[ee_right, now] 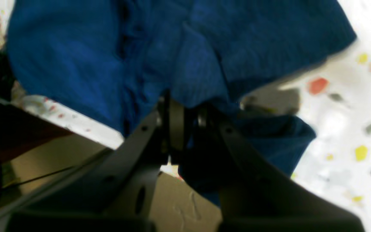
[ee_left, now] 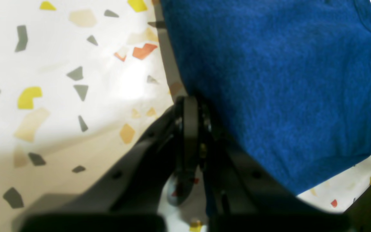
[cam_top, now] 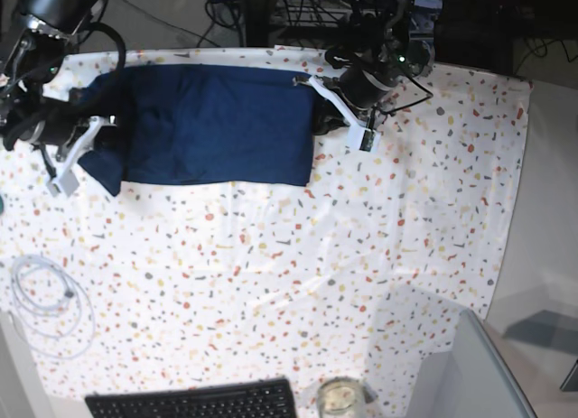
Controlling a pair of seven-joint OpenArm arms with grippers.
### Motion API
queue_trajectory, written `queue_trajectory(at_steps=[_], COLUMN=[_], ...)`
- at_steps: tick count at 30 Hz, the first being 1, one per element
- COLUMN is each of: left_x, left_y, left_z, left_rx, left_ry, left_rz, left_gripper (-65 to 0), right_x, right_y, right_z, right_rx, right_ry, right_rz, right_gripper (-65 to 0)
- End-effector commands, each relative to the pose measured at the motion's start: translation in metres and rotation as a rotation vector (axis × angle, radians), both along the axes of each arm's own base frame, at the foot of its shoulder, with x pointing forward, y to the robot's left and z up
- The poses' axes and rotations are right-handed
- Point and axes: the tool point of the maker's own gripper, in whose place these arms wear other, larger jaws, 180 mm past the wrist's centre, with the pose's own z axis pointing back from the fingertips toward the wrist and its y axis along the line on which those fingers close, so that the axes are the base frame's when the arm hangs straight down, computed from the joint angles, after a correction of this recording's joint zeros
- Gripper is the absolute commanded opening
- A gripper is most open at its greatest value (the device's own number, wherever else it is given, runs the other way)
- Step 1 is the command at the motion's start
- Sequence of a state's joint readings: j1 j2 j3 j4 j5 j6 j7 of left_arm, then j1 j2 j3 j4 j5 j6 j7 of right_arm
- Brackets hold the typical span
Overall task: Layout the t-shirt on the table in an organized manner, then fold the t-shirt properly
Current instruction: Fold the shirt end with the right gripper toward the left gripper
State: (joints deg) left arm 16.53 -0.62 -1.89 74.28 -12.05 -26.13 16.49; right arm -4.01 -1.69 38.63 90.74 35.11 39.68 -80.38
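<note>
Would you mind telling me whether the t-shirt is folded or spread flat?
Partly folded: the t-shirt forms a compact band on the table, one sleeve sticking out near the right tool.

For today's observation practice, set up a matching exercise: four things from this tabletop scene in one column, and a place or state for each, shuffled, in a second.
Things:
1. t-shirt
2. keyboard
3. white cable
4. right tool

Descriptions:
A. coiled near the base view's left edge
B. shut on blue fabric
C. partly folded at the far side of the table
D. at the near edge

Pairs: 1-C, 2-D, 3-A, 4-B
</note>
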Motion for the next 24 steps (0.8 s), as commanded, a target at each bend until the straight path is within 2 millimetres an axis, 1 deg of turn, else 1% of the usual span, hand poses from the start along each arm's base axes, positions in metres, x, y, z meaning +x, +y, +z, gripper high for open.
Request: queue_trajectory(at_steps=[1,5,8,14,21,24], left_x=[-0.005,-0.005,-0.005,-0.006,-0.006,-0.006], left_y=[-0.003,-0.003,-0.003,-0.002,-0.002,-0.002], left_z=[-0.001,-0.001,-0.001,-0.002,-0.002,-0.002], left_rx=[0.007,0.007,0.007,0.008,0.008,0.008], left_ry=[0.015,0.015,0.015,0.017,0.017,0.017], left_rz=[-0.019,-0.019,-0.019,-0.019,-0.019,-0.019], left_gripper=[-65.0,-65.0,-65.0,-65.0,-65.0,-65.0], right_x=[0.009,0.015,0.010,0.009,0.002,0.002], right_y=[0.002,0.034,0.059,0.095,0.125,0.147], right_z=[0.010,0.016,0.017,0.026,0.026,0.029], right_rx=[0.002,0.012,0.032,0.058,0.098,0.125], right_ry=[-0.051,-0.074,-0.077,-0.105,-0.075,-0.093], right_rz=[0.004,0.114,0.178,0.267,0.326,0.373], right_gripper=[-65.0,-65.0,-65.0,-65.0,-65.0,-64.8])
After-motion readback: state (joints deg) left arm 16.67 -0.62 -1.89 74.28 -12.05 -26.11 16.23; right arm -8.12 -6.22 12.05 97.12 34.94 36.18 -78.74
